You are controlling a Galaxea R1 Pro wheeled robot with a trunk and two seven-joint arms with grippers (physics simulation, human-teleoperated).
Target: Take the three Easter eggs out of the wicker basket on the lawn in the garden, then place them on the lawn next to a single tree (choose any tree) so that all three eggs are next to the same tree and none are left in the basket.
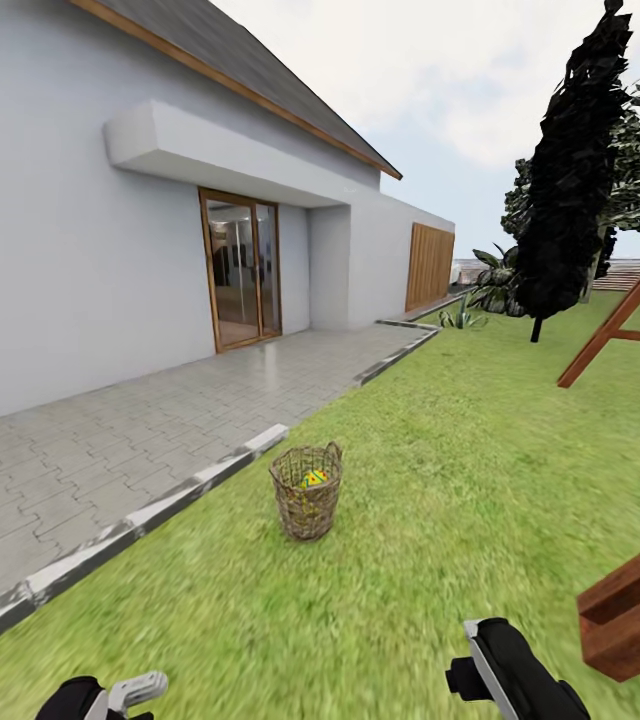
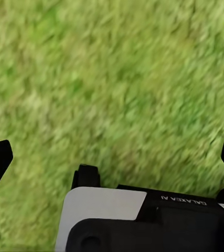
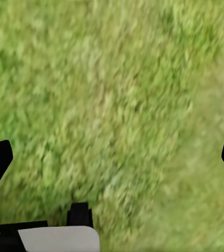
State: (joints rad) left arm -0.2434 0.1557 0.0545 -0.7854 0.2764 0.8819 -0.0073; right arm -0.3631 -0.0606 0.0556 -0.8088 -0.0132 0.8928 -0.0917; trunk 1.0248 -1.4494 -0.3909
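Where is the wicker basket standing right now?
In the head view the wicker basket stands upright on the lawn, near the picture's middle, just right of the grey curb that edges the paved patio.

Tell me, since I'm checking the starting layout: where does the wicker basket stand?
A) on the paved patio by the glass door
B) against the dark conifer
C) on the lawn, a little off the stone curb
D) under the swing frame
C: the wicker basket stands on the lawn, just grass-side of the stone curb.

The lawn (image 1: 440,480) bears the wicker basket (image 1: 306,500).
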